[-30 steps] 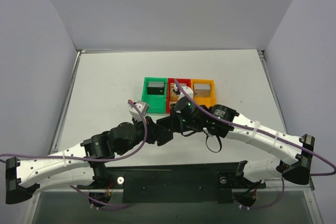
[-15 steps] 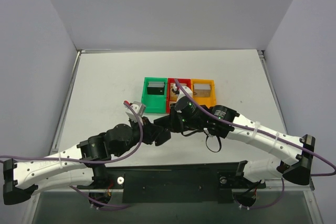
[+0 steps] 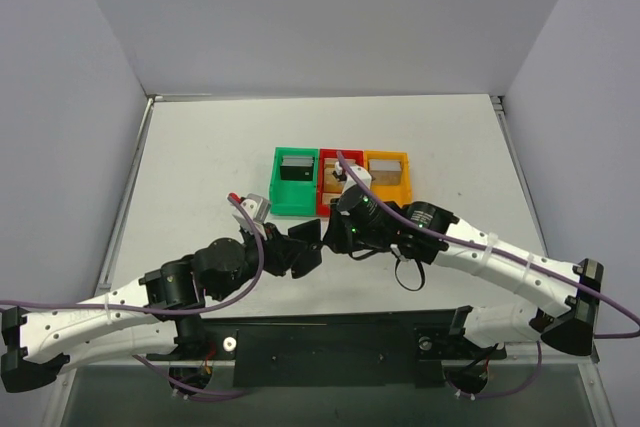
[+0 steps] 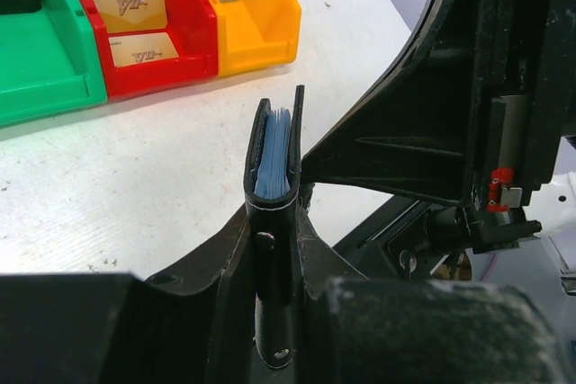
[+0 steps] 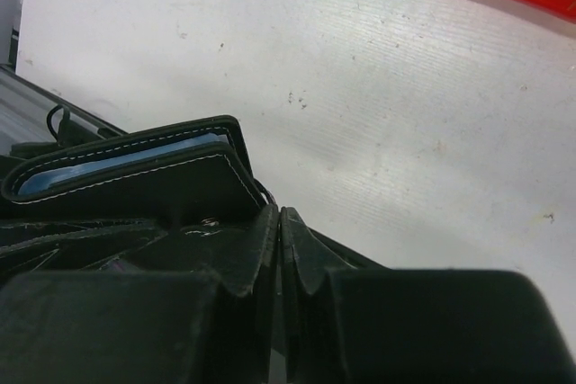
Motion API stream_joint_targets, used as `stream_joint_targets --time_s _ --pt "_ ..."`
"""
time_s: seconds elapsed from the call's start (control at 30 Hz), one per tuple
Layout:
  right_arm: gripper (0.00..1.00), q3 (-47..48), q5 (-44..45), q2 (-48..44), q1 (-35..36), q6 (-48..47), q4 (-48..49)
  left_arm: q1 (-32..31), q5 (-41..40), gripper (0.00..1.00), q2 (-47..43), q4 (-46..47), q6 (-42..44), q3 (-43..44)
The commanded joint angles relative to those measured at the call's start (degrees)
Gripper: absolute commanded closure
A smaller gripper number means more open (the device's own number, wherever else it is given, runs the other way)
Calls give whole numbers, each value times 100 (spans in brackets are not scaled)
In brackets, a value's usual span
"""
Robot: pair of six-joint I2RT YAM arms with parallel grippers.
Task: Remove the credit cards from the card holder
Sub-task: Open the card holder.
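the black card holder stands on edge, nearly shut, apparently holding blue cards.

Black card holder (blue inside), white table.

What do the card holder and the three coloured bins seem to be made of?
The card holder looks like black leather or imitation, matte, white stitching along its edge. The green bin, red bin and orange bin look like moulded plastic, smooth, slightly glossy.
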Motion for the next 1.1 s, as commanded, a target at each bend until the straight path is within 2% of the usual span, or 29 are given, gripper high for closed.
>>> stream_joint_targets --time_s 0.0,0.03,0.07,0.13,0.17,0.63,1.07 --pt "93 -148 192 -292 56 -156 -612 19 -382 100 -130 638 -58 276" --pt "86 -148 253 -336 100 -191 -516 28 -390 100 -60 603 -111 294" --pt "74 -139 306 -432 170 -226 -462 19 -399 100 -33 559 -242 346" --pt "61 -95 517 -503 258 -235 -392 19 -469 100 99 375 -426 486" --pt "58 -77 605 -512 302 -244 -383 28 -522 100 212 218 -550 548" --pt "55 160 1299 -503 855 -622 -225 54 -382 100 723 -566 -1587 1225" --pt "52 239 1440 -574 917 -833 65 379 602 100 741 -452 -2142 1191"
